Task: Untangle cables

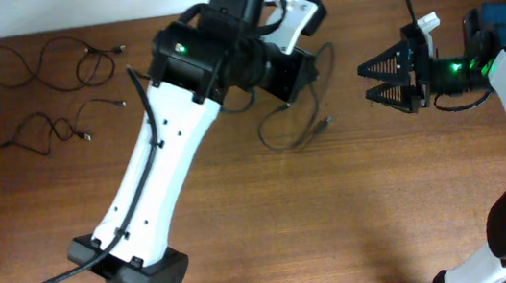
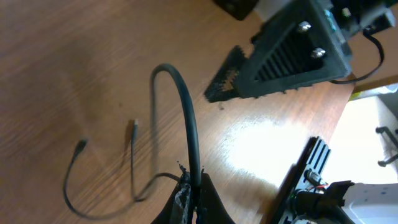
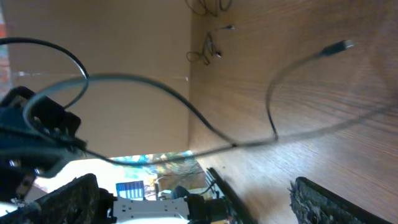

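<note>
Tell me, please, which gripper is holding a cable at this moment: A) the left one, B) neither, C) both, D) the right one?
A: the left gripper is pinched shut on a cable, while the right gripper stands wide open, clamping nothing.

You see black cables (image 1: 105, 51) on a brown table (image 1: 341, 227) with fine wood grain. The left arm (image 1: 154, 163) is white and black, and small lights (image 1: 457, 66) glow green.
</note>
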Motion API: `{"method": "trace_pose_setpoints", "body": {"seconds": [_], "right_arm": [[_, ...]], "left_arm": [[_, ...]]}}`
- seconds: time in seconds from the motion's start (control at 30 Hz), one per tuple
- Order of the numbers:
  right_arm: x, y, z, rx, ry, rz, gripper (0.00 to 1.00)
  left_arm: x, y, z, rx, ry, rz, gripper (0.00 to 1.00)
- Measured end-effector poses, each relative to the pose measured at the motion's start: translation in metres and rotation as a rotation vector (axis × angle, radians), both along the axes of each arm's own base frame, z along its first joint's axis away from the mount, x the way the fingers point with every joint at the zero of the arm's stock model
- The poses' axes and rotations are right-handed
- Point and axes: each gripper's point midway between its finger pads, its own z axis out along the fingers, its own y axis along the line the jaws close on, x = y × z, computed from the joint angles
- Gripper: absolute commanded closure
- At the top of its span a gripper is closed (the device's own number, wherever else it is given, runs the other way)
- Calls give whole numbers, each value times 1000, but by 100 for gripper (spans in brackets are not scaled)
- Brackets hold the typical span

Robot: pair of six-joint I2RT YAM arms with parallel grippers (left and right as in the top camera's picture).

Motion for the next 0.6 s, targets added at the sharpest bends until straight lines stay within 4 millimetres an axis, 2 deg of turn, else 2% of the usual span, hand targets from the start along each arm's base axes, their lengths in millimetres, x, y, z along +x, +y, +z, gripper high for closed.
{"method": "trace_pose_setpoints", "body": {"seconds": [0.13, 0.33, 0.47, 0.6], "right_arm": [[-1, 5, 3, 17, -4, 13, 2], [-5, 22, 3, 14, -19, 62, 2], [-5, 26, -1, -11, -22, 75, 2], [-1, 22, -14, -90, -5, 59, 1]], "left_arm": [[-3, -15, 9, -46, -30, -40, 100], [-1, -26, 22, -117, -41, -53, 100], [-10, -32, 30, -167, -20, -96, 100], [-24, -41, 59, -275, -33, -182, 100]]}}
